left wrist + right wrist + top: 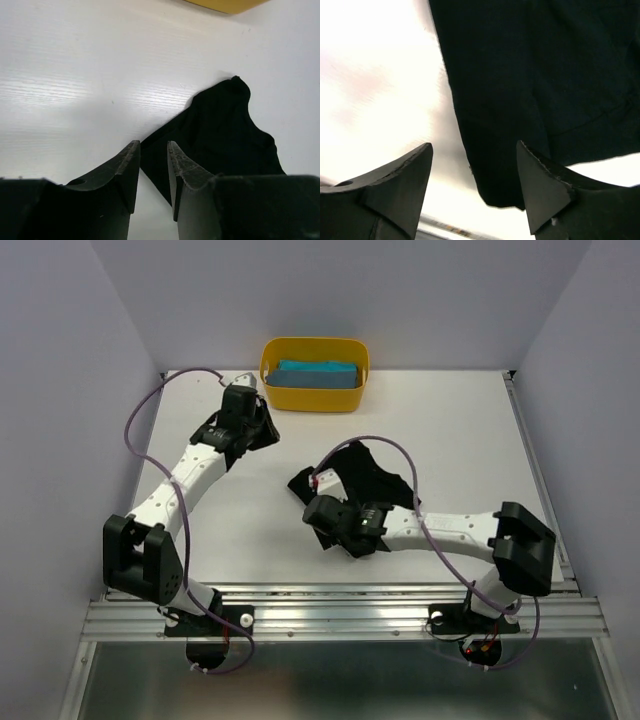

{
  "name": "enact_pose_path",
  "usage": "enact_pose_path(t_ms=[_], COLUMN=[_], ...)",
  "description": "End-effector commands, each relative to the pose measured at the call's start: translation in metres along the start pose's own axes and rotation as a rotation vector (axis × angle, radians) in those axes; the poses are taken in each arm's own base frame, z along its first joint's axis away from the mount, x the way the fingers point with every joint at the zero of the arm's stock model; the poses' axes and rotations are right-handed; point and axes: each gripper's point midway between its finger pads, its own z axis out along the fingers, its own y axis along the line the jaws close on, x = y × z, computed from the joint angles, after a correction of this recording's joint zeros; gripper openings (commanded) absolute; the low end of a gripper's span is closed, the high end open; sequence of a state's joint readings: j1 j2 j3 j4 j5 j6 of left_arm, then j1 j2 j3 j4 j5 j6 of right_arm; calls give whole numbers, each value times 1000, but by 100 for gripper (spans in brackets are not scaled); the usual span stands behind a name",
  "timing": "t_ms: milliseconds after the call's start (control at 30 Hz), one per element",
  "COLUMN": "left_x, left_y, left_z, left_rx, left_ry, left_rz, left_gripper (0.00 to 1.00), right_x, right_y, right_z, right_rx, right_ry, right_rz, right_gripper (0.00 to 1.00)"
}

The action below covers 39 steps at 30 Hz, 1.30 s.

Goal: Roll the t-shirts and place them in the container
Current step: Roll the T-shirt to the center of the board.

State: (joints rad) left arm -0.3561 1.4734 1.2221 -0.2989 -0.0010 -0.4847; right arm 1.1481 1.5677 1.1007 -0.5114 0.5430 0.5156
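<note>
Right gripper (474, 145) wide open, empty, over an edge of black tee (520, 75); left gripper (153, 143) barely open, empty, tee ahead of its tips; tee lies rumpled, unrolled, on table (450, 420), teal tee (318, 374) in tub (314, 341); likely step: spreading flat, next needs edge pinches by both

Counted: 1 black t-shirt (372, 472), probably 1 teal t-shirt (318, 374), 1 yellow tub (267, 368), and 2 grippers (152, 145) (475, 145).
</note>
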Motion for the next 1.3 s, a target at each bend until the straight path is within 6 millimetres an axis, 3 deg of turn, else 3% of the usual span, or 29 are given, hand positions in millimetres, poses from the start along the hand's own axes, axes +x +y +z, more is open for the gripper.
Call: enact_pose_path(t_ms=[0, 133, 300, 567, 667, 700, 800, 833, 867, 933, 967, 1000, 1267], left_x=[1, 12, 28, 41, 43, 44, 46, 46, 48, 50, 52, 52, 53], left_y=[22, 33, 36, 36, 35, 36, 37, 37, 37, 37, 36, 35, 32], left_z=[-16, -18, -16, -12, -13, -13, -15, -15, -16, -18, -19, -20, -30], left_rx=[-32, -36, -27, -2, 1, 0, 0, 0, 2, 11, 20, 24, 43], left_ry=[25, 44, 76, 107, 110, 115, 115, 115, 118, 123, 125, 126, 121], left_rz=[-20, -43, -56, -72, -73, -70, -68, -68, -68, -67, -68, -66, -63], left_gripper=[41, 42, 42, 42, 42, 42, 42, 42, 43, 43, 43, 43, 53], right_x=[7, 16, 34, 50, 50, 49, 44, 42, 41, 36, 37, 32, 23], right_y=[-1, 10, 4, -4, -4, -3, 4, 6, 19, 20, 37, 33, 61], right_z=[6, 17, 35, 51, 52, 51, 45, 44, 43, 38, 35, 32, 21], right_rx=[158, 211, 286, 333, 332, 319, 261, 236, 154, 70, -26, -51, -369], right_ry=[-16, -21, -2, -33, -48, -57, -74, -73, -70, -63, -52, -55, 28], right_rz=[-201, -301, -374, -367, -344, -325, -269, -247, -219, -144, -104, -59, 173], right_gripper=[77, 78, 76, 54, 36, 21, 1, 1, 1, 1, 1, 1, 1])
